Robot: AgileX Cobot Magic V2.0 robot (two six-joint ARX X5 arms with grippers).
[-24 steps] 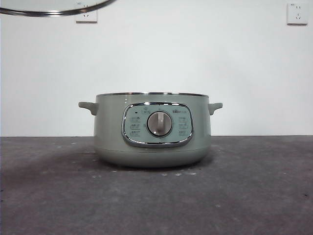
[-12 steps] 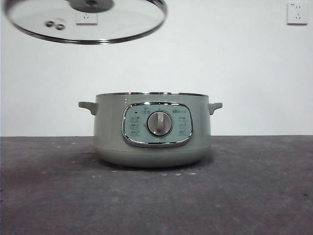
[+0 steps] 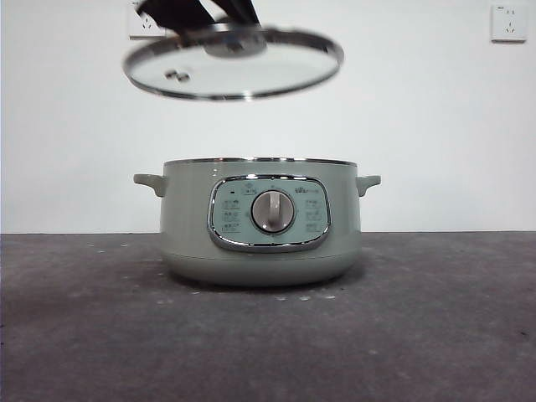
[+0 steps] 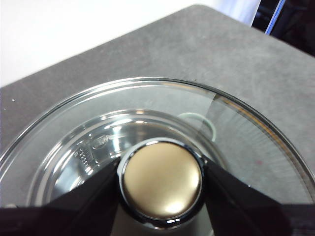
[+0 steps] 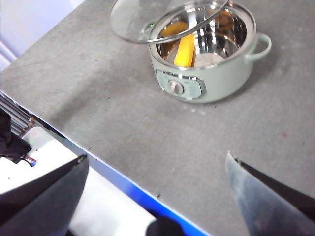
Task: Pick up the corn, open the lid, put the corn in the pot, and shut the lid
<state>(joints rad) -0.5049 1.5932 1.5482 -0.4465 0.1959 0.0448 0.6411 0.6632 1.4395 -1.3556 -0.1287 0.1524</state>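
Left tool (image 4: 161,183), clamped on the clear glass dome lid (image 3: 233,63), hangs above the sage-green pot (image 3: 260,219), offset sideways; right tool (image 5: 157,172) is apart.

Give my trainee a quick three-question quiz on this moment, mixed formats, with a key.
1. True or false: the corn already lies inside the pot.
2. Multiple choice: where is the lid?
A. seated on the pot's rim
B. held in the air above the pot, tilted
C. lying on the table beside the pot
3. Fill in: the left gripper has its fingers closed on the lid's ____, while the right gripper waits apart from the pot, open and holding nothing.

Key
1. True; the right wrist view shows it in the steel bowl.
2. B
3. knob
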